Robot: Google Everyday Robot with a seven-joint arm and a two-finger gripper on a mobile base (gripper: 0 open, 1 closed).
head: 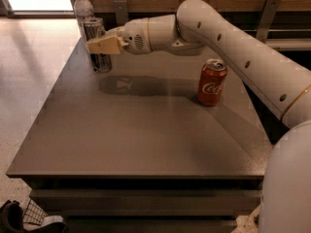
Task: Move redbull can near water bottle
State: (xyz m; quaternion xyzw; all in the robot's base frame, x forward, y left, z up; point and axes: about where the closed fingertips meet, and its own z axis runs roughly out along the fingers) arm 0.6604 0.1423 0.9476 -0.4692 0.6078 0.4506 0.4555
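The redbull can (98, 53), slim and silver with dark patches, is held upright near the table's far left corner. The water bottle (83, 11), clear with a white cap, stands just behind it and to its left, close beside it. My gripper (100, 45) reaches in from the right on a white arm, and its tan fingers (106, 44) are shut on the redbull can at mid-height. The can's base hangs clear of the tabletop.
A red Coca-Cola can (212, 82) stands right of the table's middle, under my arm. The grey table (141, 140) has its left edge next to the pale floor (29, 62). A wooden wall with metal brackets (120, 9) runs behind.
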